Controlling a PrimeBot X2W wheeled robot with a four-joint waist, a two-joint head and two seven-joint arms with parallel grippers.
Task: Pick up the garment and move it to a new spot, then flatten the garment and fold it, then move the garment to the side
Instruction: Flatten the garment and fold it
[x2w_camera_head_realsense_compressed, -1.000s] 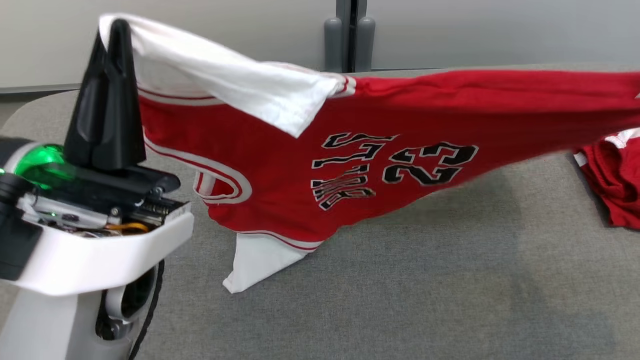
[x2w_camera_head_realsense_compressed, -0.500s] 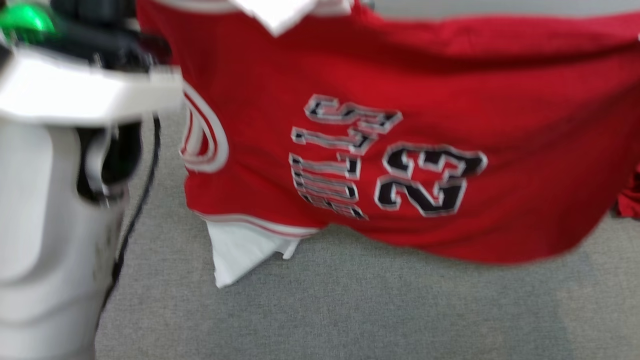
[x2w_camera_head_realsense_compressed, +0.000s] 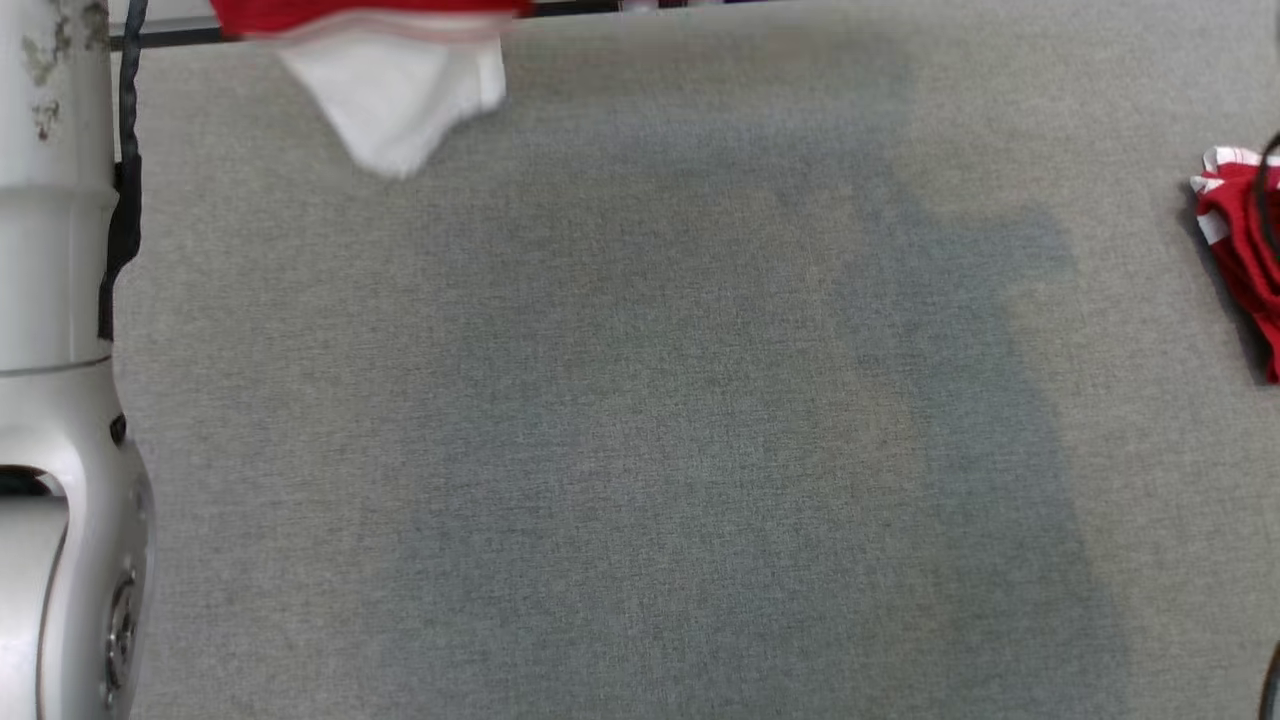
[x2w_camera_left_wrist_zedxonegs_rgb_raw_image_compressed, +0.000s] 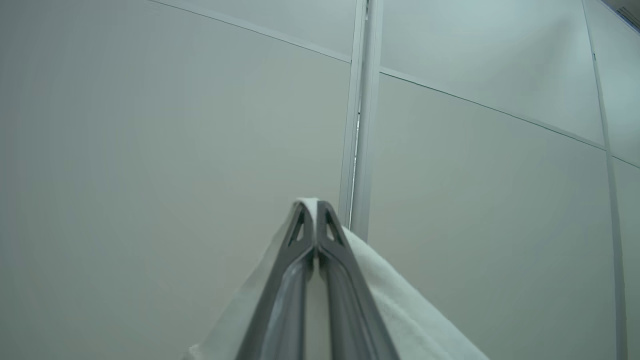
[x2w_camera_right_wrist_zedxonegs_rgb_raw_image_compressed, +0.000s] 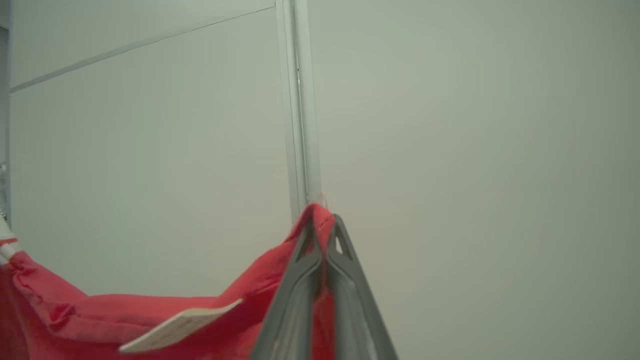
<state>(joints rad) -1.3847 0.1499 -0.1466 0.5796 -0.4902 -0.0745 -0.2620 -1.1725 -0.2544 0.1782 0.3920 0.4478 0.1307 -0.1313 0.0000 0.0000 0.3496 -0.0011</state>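
The garment, a red jersey with white sleeves, hangs in the air between my two grippers. In the head view its lower red edge and one dangling white sleeve show at the top left, above the grey table. My left gripper is shut on white fabric of the garment, fingers pointing toward the wall. My right gripper is shut on a red corner of the garment, which sags away to its left. My pale left forearm rises along the left edge of the head view.
A second red and white garment lies bunched at the table's right edge. A broad shadow falls across the middle of the table. Pale wall panels with a vertical seam stand beyond both grippers.
Both arms have lifted the garment: its body with the printed number has gone past the top of the head view, and the white sleeve has left the table. The head view itself has also shifted.
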